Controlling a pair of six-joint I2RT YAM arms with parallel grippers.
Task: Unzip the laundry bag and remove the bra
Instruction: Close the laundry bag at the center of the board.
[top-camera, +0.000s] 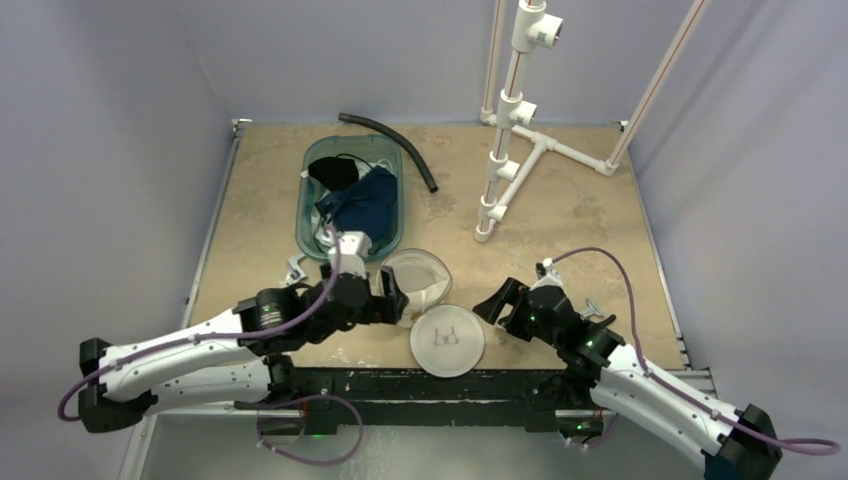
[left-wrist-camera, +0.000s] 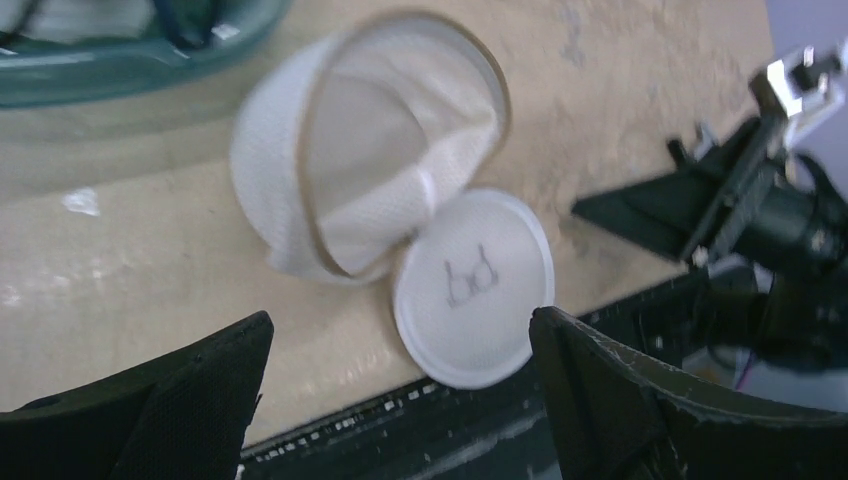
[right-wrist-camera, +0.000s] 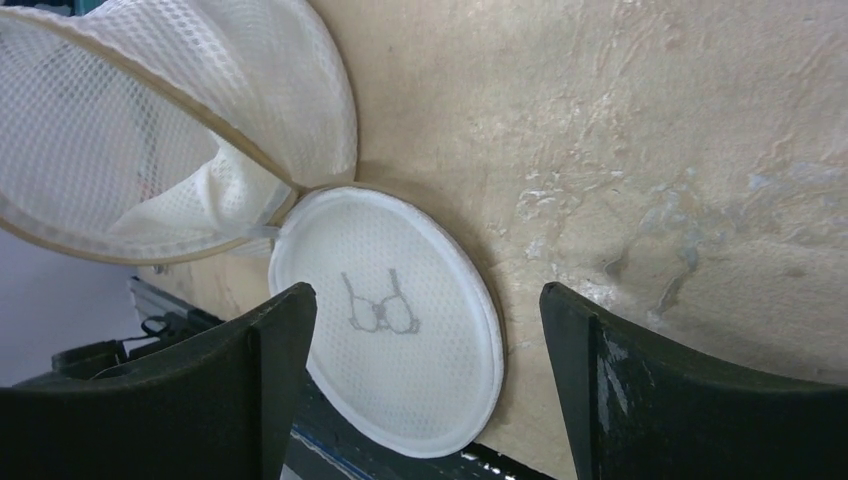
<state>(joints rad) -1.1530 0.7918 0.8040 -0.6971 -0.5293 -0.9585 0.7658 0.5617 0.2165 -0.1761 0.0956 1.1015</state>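
The white mesh laundry bag (top-camera: 417, 280) stands unzipped and upright near the table's front edge. Its round lid (top-camera: 447, 340) with the black bra outline lies flat beside it, partly over the edge. The lid (right-wrist-camera: 390, 320) stays joined to the drum (right-wrist-camera: 120, 140) at one spot. Folded white fabric (left-wrist-camera: 440, 170) shows inside the bag; I cannot tell whether it is the bra. My left gripper (top-camera: 396, 300) hangs open just left of the bag, its fingers (left-wrist-camera: 200, 390) holding nothing. My right gripper (top-camera: 488, 304) stands open to the right of the lid, also holding nothing.
A teal tub (top-camera: 306, 215) with dark blue and black clothes stands behind the bag. A black hose (top-camera: 395, 145) curves past the tub's far end. A white pipe rack (top-camera: 505, 150) rises at the back right.
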